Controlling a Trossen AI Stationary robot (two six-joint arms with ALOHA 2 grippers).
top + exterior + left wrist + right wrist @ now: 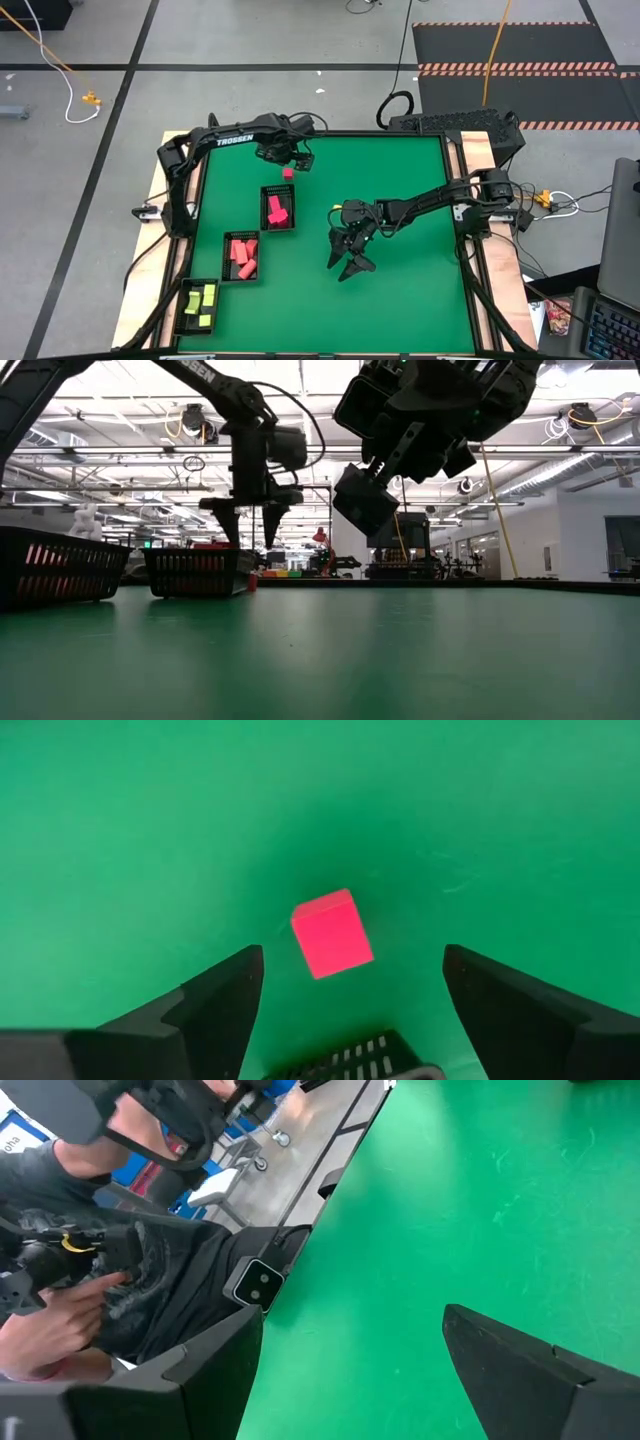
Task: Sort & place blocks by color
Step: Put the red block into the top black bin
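The left gripper hangs wide open directly over 1 magenta-red block on the green desk, beside the nearest tray; the right gripper, also open, waits mid-desk.

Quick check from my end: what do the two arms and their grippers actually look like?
Both arms are dark, jointed and slim, with black cables running along them. The left arm carries white TROSSEN lettering. The left gripper and right gripper each have two dark, wedge-shaped fingers.
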